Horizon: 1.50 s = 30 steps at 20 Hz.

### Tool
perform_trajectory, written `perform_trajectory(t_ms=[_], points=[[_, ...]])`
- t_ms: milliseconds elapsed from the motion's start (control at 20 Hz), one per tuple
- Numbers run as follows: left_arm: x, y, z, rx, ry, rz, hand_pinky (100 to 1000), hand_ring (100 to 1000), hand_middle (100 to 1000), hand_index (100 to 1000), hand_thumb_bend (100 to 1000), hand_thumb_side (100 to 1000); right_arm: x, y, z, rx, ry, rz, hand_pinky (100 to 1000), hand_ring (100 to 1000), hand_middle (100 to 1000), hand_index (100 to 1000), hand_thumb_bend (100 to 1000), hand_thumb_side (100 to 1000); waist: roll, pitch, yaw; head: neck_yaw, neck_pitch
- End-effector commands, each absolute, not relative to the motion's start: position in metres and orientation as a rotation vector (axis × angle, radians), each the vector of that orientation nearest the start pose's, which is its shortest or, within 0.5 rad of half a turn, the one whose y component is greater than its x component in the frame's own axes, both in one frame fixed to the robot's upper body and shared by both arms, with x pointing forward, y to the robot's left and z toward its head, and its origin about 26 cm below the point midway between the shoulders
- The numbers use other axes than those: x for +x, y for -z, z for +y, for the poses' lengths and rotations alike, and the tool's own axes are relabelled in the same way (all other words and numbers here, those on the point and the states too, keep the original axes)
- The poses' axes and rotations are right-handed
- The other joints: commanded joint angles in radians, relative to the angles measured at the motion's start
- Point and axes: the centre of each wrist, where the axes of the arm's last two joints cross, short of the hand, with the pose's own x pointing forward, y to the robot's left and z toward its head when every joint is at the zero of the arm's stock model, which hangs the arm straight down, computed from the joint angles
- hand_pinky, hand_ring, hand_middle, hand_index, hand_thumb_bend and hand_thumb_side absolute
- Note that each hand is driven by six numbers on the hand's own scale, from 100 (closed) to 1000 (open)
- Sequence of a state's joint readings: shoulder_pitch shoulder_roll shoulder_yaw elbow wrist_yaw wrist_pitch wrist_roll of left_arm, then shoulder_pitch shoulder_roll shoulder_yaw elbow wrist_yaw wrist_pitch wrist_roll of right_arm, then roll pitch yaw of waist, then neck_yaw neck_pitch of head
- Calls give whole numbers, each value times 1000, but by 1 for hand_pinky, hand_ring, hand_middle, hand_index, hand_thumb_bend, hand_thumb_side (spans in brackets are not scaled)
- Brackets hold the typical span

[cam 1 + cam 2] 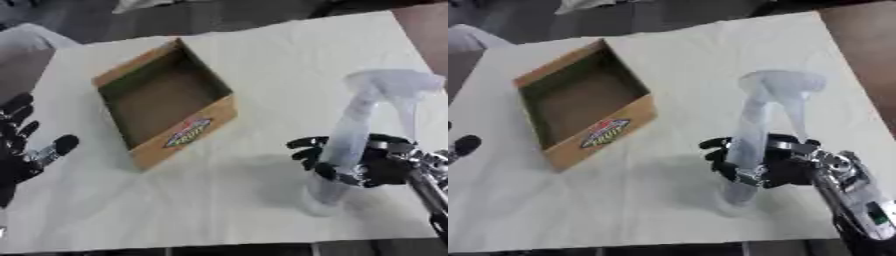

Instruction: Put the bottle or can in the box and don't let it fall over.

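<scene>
your right hand has its fingers curled round the lower body of the clear spray bottle, thumb and fingers wrapping it from the right side, so it is clamped on the bottle and nothing else. the bottle stands on the white table near its front right part, base seemingly touching the cloth, long axis close to upright with the trigger head at the top leaning a little away from you and to the right. because you hold it low and the head sits high above your grip, i'd judge the top-heavy end is what will want to swing when you move.

the cardboard box lies to the left and farther back from the bottle, well apart from it, open side up, turned at an angle so one corner faces you, with a coloured label on its near wall. it looks empty. so the carry goes leftward and away from you, up over the near right wall, then straight down with the axis kept vertical.

your left hand hovers above the table at the left edge, fingers relaxed and spread, holding nothing; it is about as near the box, but the bottle is the right hand's job
</scene>
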<state>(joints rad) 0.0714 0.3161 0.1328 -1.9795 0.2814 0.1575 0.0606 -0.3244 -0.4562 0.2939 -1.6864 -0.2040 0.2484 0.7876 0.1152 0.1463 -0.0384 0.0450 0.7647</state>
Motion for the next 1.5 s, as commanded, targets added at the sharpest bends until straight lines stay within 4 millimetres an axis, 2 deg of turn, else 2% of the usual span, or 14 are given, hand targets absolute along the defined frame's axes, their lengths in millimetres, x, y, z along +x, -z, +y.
perform_trajectory(t_ms=[50, 300, 600, 850, 1150, 1500], points=[[245, -117, 330, 126, -14, -1801, 1000, 1000, 944, 806, 868, 100, 334, -112, -245, 552, -1136, -1298, 1000, 932, 1000, 560, 100, 342, -2, -7, 1, -1, 5], [245, -117, 330, 126, -17, -1798, 1000, 1000, 945, 804, 863, 100, 335, -110, -245, 541, -1118, -1290, 1000, 926, 1000, 530, 100, 347, -3, -7, -1, -1, 5], [245, -117, 330, 125, -18, -1798, 1000, 1000, 945, 800, 859, 100, 336, -110, -245, 527, -1103, -1299, 1000, 891, 1000, 481, 100, 309, -3, -6, -2, -1, 5], [245, -117, 330, 124, -18, -1798, 1000, 1000, 945, 796, 851, 100, 336, -109, -245, 513, -1097, -1302, 904, 841, 987, 438, 100, 305, -3, -5, -2, 0, 5], [245, -117, 330, 119, -17, -1799, 1000, 1000, 943, 794, 847, 100, 336, -108, -244, 490, -1097, -1303, 926, 815, 957, 400, 100, 291, -3, -7, 1, 2, 5], [245, -117, 330, 115, -14, -1800, 1000, 1000, 941, 786, 840, 100, 336, -109, -245, 480, -1091, -1308, 929, 880, 828, 324, 100, 284, -3, -7, 2, 3, 5]])
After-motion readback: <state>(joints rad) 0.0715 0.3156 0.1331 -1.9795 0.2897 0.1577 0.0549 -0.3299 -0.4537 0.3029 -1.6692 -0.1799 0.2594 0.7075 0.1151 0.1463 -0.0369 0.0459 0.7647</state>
